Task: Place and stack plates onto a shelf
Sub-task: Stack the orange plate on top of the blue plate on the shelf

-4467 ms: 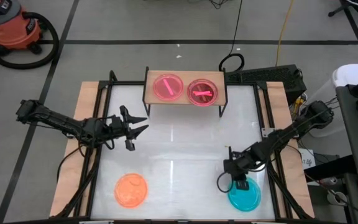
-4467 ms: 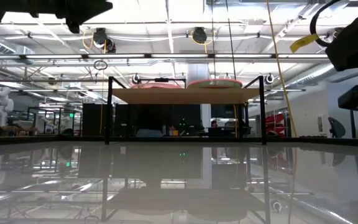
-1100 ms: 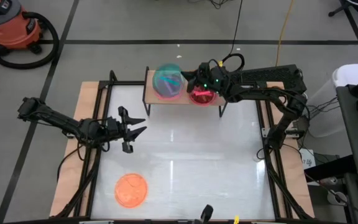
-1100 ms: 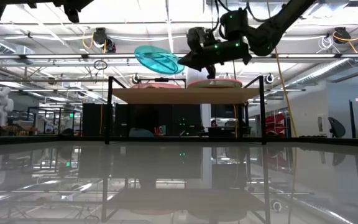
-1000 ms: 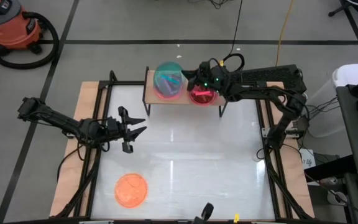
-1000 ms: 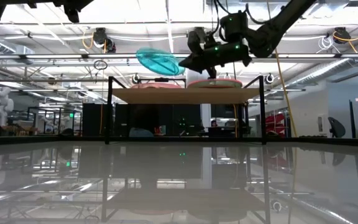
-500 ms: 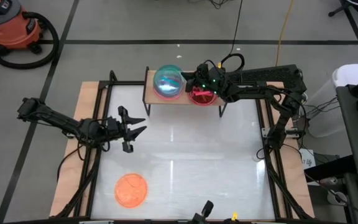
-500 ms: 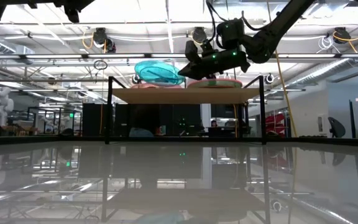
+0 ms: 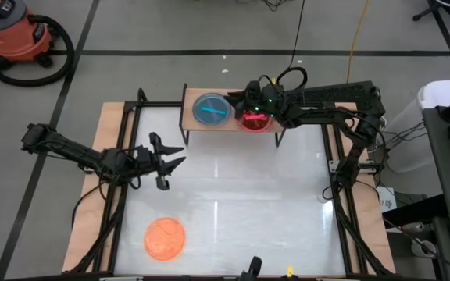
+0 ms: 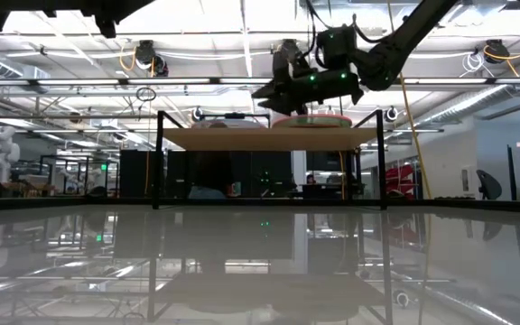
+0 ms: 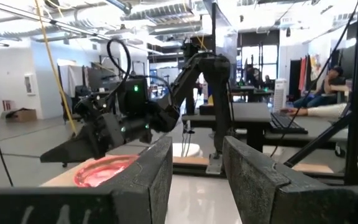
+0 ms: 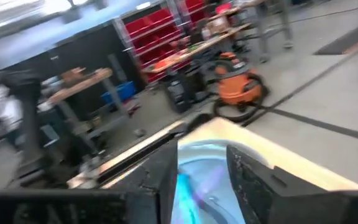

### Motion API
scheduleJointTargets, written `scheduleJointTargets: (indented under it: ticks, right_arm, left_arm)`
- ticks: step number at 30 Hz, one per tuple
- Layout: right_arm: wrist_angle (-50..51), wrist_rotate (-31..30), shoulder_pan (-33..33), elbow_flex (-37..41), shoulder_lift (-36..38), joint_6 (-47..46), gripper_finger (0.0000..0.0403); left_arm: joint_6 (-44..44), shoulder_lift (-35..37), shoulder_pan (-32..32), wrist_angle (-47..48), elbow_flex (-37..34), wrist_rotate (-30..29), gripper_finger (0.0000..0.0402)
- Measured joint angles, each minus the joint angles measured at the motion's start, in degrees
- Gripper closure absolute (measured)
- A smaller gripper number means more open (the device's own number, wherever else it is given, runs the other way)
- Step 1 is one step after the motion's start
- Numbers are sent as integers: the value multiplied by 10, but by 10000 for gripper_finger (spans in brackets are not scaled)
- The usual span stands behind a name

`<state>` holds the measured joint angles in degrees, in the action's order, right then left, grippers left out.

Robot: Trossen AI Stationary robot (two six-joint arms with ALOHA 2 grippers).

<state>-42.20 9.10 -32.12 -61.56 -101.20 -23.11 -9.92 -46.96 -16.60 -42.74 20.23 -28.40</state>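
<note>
The light-wood shelf (image 9: 188,117) stands at the table's far edge. A blue plate (image 9: 210,109) lies flat on its left half and a pink plate (image 9: 252,119) on its right half. My right gripper (image 9: 233,100) hovers over the shelf between the two plates, open, its fingers (image 12: 166,180) apart with the blue plate (image 12: 197,168) showing beyond them. In the low view it (image 10: 264,90) stands clear above the board (image 10: 269,137). An orange plate (image 9: 165,238) lies flat on the table near the near-left corner. My left gripper (image 9: 174,160) waits open over the table's left side.
The shelf's black legs (image 10: 159,162) leave room under the board. Wooden strips and black rails (image 9: 119,211) border the white tabletop. An orange vacuum (image 9: 18,39) sits on the floor beyond the far-left corner. White tabletop lies between the shelf and the orange plate.
My right gripper carried the blue plate, tilted in the air, down onto the shelf's left half. The plate levelled out and now lies flat there, over the pink plate that lay on that spot. The gripper now stands apart from it, slightly higher.
</note>
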Motion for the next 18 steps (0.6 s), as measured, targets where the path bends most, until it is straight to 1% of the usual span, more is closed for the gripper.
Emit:
scheduleJointTargets:
  ticks: [2, 4, 6, 9, 12, 18]
  right_arm:
    - [2, 36, 0, 0, 8, 7, 275]
    - [6, 73, 2, 1, 24, 24, 271]
    - [8, 91, 11, 1, 42, 46, 271]
    - [26, 95, 37, 1, 79, 81, 275]
    - [65, 96, 72, 1, 121, 126, 276]
    - [236, 89, 154, 1, 205, 226, 277]
  left_arm:
    - [6, 0, 0, 15, 0, 0, 252]
    - [40, 0, -7, 26, 3, -1, 252]
    - [57, 0, -22, 58, 22, 9, 253]
    - [55, -4, -52, 141, 66, 14, 260]
    - [62, -26, -71, 230, 107, -3, 271]
    - [92, -93, -78, 317, 152, -3, 275]
